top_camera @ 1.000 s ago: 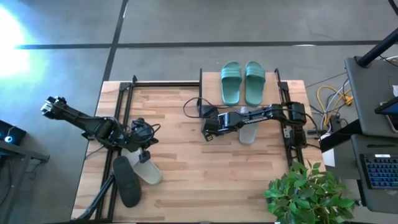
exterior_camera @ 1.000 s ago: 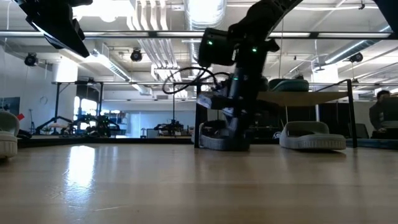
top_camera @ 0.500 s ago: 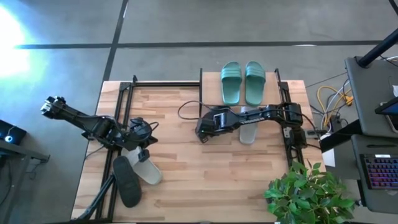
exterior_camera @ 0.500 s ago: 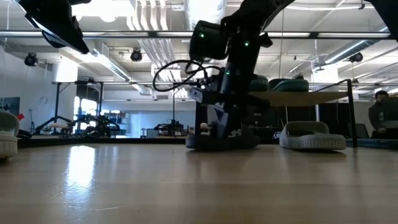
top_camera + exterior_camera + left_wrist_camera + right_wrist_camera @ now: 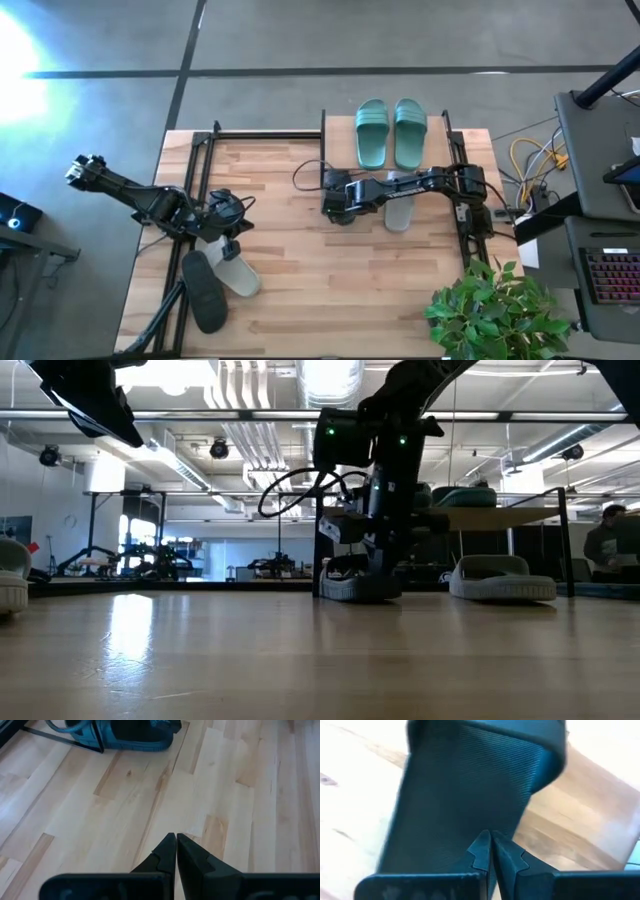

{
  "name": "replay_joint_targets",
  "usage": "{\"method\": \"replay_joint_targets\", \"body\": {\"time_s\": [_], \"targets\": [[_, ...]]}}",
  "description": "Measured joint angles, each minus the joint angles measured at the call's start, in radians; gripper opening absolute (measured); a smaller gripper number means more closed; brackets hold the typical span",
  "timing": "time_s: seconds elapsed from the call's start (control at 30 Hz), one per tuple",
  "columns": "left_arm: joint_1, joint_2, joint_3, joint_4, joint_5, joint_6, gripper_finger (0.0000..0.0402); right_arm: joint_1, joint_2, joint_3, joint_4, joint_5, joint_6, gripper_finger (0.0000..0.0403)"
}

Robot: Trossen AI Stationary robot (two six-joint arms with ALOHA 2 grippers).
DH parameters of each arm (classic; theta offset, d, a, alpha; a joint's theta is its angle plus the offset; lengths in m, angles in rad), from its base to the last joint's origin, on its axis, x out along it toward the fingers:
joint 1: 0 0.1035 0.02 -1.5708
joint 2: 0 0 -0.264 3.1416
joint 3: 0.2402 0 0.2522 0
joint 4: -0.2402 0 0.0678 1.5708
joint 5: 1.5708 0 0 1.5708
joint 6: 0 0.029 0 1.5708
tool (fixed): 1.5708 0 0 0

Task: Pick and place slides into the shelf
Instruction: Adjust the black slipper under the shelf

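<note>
Two teal slides (image 5: pixel 390 132) lie side by side on the top board of the shelf (image 5: pixel 323 135) at the table's far edge. A light grey slide (image 5: pixel 398 212) rests on its sole in front of the shelf, partly under my right arm. Left of it my right gripper (image 5: pixel 491 837) is shut and points steeply down at a black slide (image 5: pixel 355 588) that stands on its sole on the table. Near the front left lie another black slide (image 5: pixel 203 290) and a grey slide (image 5: pixel 238 272). My left gripper (image 5: pixel 176 837) hangs shut above bare wood beside them. My right gripper sets its shut fingertips (image 5: pixel 482 847) against the black slide's ribbed footbed (image 5: pixel 465 800), just behind the strap (image 5: pixel 485 732). The fingers come slanting down from above. The slide stays on the table on its sole; whether the tips press it, I cannot tell.
A potted plant (image 5: pixel 490 305) overhangs the table's front right corner. Black metal frames (image 5: pixel 195 170) run along the left and right sides. Bare wood lies across the middle and near part of the table (image 5: pixel 330 290).
My right gripper has swung a little toward the table's left edge and come back, tipping as it went. The black slide under it has shifted on the table with it and stands about where it was.
</note>
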Motion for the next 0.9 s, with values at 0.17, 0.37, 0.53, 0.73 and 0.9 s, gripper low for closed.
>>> {"method": "replay_joint_targets", "body": {"time_s": [0.17,0.37,0.53,0.73,0.9], "targets": [[0.0,0.0,-0.001,0.0,0.0,0.001,0.0,0.001,0.0,0.003,0.029,-0.009,-0.006,0.0008],[0.0,0.0,-0.002,-0.001,0.0,0.001,0.0,0.004,-0.002,0.045,0.004,-0.018,-0.009,0.0008],[0.0,0.0,-0.002,-0.001,0.0,0.001,0.0,0.013,-0.01,0.131,-0.123,-0.066,-0.015,0.0008],[0.0,0.0,-0.002,-0.001,0.0,0.002,0.0,0.018,-0.01,0.159,-0.25,-0.39,-0.008,0.0008],[0.0,0.0,-0.002,-0.001,0.0,0.002,0.0,0.056,-0.01,0.116,-0.228,-0.494,-0.003,0.0008]]}}
